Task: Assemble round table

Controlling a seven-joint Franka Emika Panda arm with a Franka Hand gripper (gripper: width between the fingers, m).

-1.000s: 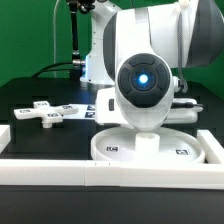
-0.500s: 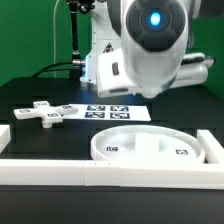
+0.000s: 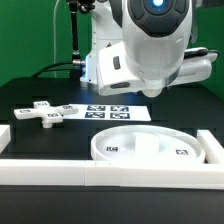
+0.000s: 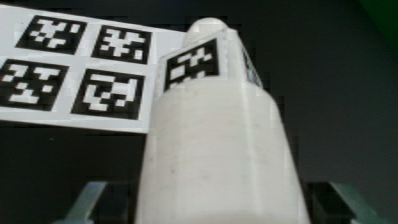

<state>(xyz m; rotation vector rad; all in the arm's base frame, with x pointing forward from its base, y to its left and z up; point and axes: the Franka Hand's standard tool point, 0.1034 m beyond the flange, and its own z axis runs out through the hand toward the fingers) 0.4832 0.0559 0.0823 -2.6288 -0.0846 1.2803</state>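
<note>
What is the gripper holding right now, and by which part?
The short cylindrical leg, gripped between the fingers at the end nearest the wrist camera; its tagged far end hangs free.

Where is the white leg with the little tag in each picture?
Exterior view: the leg is not in sight, likely hidden behind the arm.
Wrist view: the leg fills the middle, rising from the end effector.
Shared landmark: the marker board, on the table in the exterior view, behind the leg in the wrist view.
</note>
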